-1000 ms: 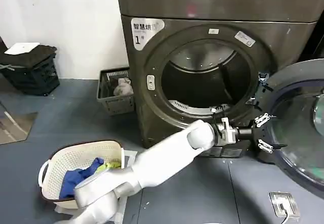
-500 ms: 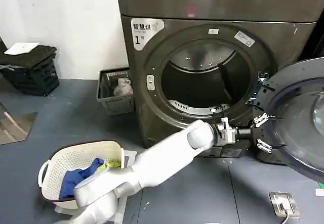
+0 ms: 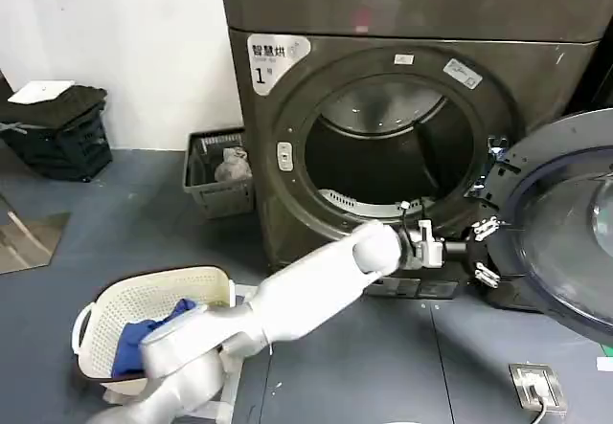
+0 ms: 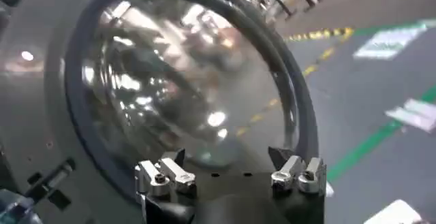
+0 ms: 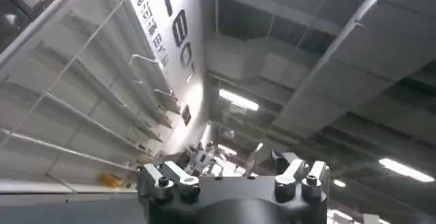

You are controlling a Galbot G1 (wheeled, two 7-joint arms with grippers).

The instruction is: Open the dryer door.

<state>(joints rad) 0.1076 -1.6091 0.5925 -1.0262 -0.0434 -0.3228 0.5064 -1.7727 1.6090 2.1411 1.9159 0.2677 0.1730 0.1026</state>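
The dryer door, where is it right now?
In the head view the dryer door hangs swung open on the right of the dark grey machine, beside the drum opening, with the left gripper at its edge.

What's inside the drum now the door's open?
Past the swung-open dryer door, the drum shows bare metal wall and a pale lower rim; no laundry visible. Its floor is hidden. Left gripper is at the door.

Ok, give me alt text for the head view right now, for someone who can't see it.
The dryer door stands swung wide open to the right of the dark dryer, whose drum is exposed. The left hand, fingers open, reaches across to the door's inner edge. A white basket of clothes sits on the floor at lower left.
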